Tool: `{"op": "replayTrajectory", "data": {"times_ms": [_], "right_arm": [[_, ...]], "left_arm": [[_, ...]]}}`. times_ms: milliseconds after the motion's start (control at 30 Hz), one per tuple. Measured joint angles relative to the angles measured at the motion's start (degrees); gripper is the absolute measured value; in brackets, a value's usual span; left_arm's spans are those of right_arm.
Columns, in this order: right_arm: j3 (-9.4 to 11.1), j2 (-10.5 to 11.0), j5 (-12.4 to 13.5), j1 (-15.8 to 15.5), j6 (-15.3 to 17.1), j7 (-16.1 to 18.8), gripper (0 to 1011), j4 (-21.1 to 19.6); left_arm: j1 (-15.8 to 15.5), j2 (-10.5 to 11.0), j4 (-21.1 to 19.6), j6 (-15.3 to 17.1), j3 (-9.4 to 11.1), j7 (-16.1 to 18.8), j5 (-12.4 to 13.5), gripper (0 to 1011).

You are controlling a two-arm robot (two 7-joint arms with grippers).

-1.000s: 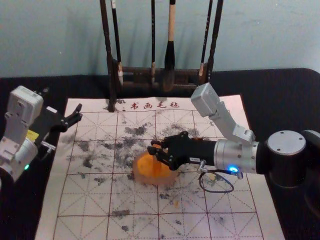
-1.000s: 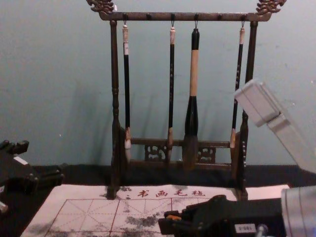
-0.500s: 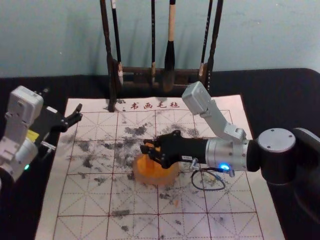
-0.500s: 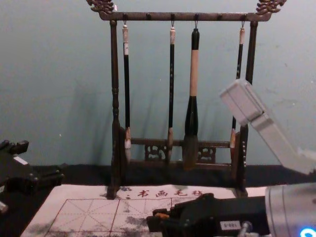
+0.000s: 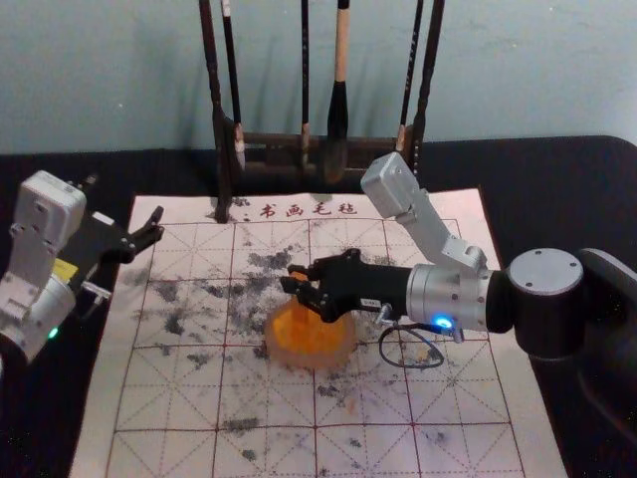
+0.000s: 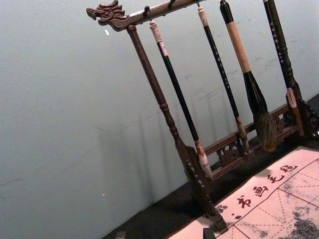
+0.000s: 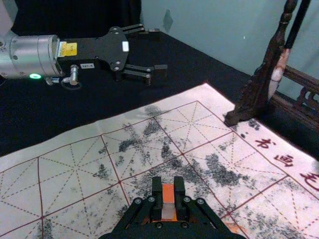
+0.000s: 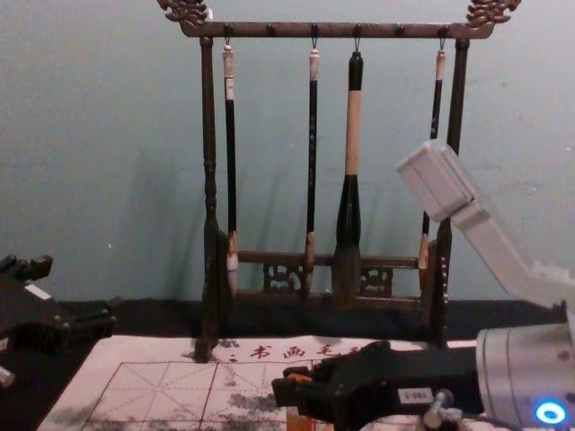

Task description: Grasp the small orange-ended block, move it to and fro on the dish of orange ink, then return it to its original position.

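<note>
"Head view, far left: what's logged?"

"Left gripper [image 5: 156,225], parked by the mat's [image 5: 179,403] left edge. Jaws spread, nothing held. Kept aside, presumably, as one arm is enough."

"Next along?"

"Block [image 5: 298,275]. Pinched upright by the right gripper [image 5: 296,283], at the dish [image 5: 317,344]. Gripped by its sides, so the lower end is likely left free for inking. Contact can't be told. Dish set on the mat, probably so drips are caught."

"View differences?"

"Block's pale middle is shown between the fingers in the right wrist view; masked by them in the head view. Orange lower part is given side-on, below the fingers, by the chest view."
</note>
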Motion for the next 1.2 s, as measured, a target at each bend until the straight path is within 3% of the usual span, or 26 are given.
{"op": "replayTrajectory", "data": {"times_ms": [867,1033,1200], "right_arm": [[1.88,1.23,-0.02,-0.89,0.05,-0.91,126,-1.46],[3.16,1.98,0.76,-2.1,0.53,-2.11,126,-4.51],[5.73,3.04,1.89,-4.8,1.32,-5.95,126,-9.54]], "left_arm": [[0.0,0.0,0.0,0.0,0.0,0.0,0.0,1001],[0.0,0.0,0.0,0.0,0.0,0.0,0.0,1001],[0.0,0.0,0.0,0.0,0.0,0.0,0.0,1001]]}}
